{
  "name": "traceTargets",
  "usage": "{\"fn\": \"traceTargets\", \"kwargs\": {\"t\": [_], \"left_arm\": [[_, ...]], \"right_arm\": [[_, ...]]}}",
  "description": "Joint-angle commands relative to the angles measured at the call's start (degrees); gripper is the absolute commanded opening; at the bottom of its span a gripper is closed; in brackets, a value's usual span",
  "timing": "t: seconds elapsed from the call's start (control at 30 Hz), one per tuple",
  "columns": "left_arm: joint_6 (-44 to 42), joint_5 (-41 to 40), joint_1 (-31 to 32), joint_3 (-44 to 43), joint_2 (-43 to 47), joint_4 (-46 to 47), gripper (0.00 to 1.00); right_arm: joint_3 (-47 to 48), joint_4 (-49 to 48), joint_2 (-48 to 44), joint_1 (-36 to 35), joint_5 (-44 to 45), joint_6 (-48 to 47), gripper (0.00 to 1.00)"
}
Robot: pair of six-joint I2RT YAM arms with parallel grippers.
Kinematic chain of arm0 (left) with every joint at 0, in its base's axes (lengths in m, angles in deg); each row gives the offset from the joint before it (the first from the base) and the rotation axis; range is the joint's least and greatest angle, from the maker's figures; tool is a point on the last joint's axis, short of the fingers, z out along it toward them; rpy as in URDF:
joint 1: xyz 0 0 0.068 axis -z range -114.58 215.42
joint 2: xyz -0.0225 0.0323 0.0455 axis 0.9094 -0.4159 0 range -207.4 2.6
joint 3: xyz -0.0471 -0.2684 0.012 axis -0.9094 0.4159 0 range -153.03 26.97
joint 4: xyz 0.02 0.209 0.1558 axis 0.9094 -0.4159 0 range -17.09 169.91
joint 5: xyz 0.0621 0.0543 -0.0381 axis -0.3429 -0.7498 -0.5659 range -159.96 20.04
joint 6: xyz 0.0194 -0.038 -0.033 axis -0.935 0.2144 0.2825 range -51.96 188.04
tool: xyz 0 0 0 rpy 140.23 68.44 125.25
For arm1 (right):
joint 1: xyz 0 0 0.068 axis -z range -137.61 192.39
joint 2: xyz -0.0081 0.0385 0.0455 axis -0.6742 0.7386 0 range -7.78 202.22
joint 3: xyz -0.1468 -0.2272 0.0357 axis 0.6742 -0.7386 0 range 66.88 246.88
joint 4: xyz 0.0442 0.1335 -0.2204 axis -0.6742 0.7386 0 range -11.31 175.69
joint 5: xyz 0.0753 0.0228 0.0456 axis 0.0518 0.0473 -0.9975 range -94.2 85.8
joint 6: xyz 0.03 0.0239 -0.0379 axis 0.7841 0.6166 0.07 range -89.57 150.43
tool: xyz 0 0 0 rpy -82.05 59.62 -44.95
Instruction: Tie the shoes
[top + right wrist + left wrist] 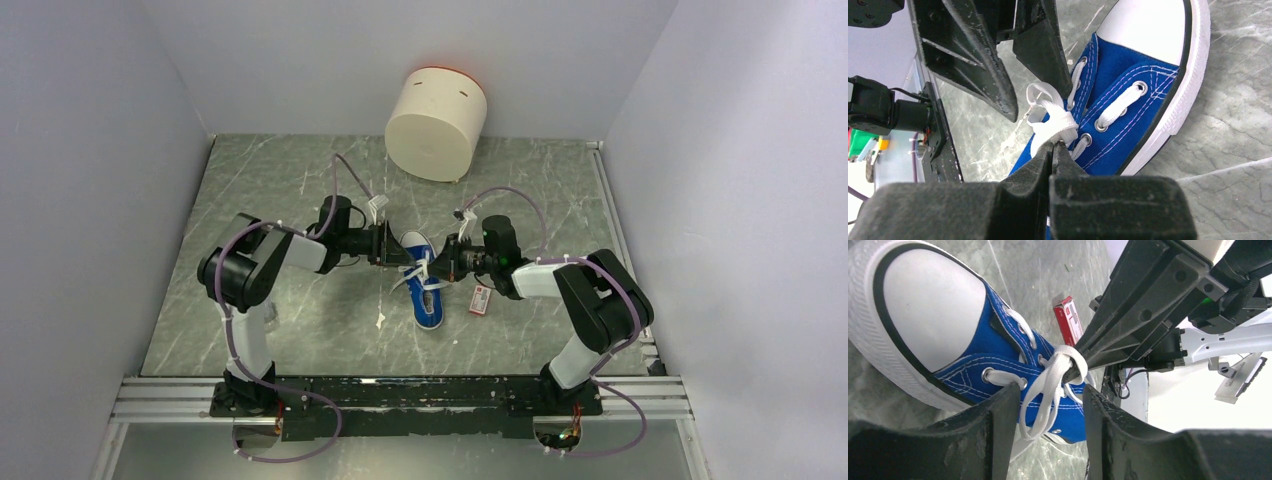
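Pinching bunched laces, right gripper hides part of sneaker.

The left gripper holds its jaws apart on both sides of the white laces of the blue sneaker. The right gripper pinches these laces, and a red-and-white packet lies to the right of the sneaker.

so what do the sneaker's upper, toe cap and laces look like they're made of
Upper: blue woven cloth, likely canvas, matt, with rows of white stitching. Toe cap: smooth white rubber by the look, faint sheen, ribbed band round its edge. Laces: flat white woven tape, probably cotton or polyester; the weave shows up close.
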State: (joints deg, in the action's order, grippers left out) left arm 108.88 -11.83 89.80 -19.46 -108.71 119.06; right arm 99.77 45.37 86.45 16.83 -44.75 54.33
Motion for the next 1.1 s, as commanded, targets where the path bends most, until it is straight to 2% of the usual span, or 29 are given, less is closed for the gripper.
{"fn": "traceTargets", "kwargs": {"t": [0.0, 0.1, 0.2, 0.33, 0.53, 0.6, 0.67, 0.7, 0.73, 0.97, 1.07], "left_arm": [[-7.7, -0.7, -0.5, -3.7, -0.4, -9.1, 0.53], [-13.0, -0.7, -0.4, -4.9, 0.0, -17.2, 0.57], [-16.1, -0.8, -0.4, -4.7, 0.1, -20.4, 0.59], [-16.4, -0.7, -0.5, -4.5, -0.1, -20.8, 0.43], [-20.3, -1.5, -0.5, -7.1, -0.8, -26.8, 0.43], [-21.2, -1.3, -0.5, -7.7, -1.1, -28.1, 0.31], [-22.2, -2.5, -0.5, -8.1, -0.5, -29.9, 0.13], [-22.3, -2.9, -0.5, -8.0, 0.0, -30.2, 0.07], [-22.1, -3.1, -0.5, -7.8, 0.4, -30.2, 0.05], [-21.0, -4.8, -0.6, -5.0, 3.5, -30.9, 0.05], [-20.6, -5.7, -0.9, -4.1, 5.0, -33.2, 0.05]], "right_arm": [[-0.2, 0.6, -0.7, 0.1, -0.8, -0.9, 0.00], [0.1, 0.7, -1.1, 0.0, -0.7, -0.8, 0.00], [0.6, 0.9, -0.8, 0.1, -0.9, -1.1, 0.00], [1.0, 1.2, -0.2, 0.1, -1.4, -1.1, 0.00], [1.2, 1.5, -0.3, 0.1, -1.4, -0.9, 0.00], [1.5, 2.1, -0.3, 0.0, -0.9, -1.1, 0.00], [2.2, 4.6, -0.6, -0.2, 1.7, -1.4, 0.00], [2.4, 5.9, -1.0, -0.7, 3.6, -1.4, 0.00], [2.5, 7.4, -1.6, -1.4, 6.5, -1.7, 0.00], [5.7, 20.0, -4.4, -7.1, 22.2, -3.5, 0.00], [9.6, 27.6, -5.1, -7.8, 25.5, -6.0, 0.00]]}}
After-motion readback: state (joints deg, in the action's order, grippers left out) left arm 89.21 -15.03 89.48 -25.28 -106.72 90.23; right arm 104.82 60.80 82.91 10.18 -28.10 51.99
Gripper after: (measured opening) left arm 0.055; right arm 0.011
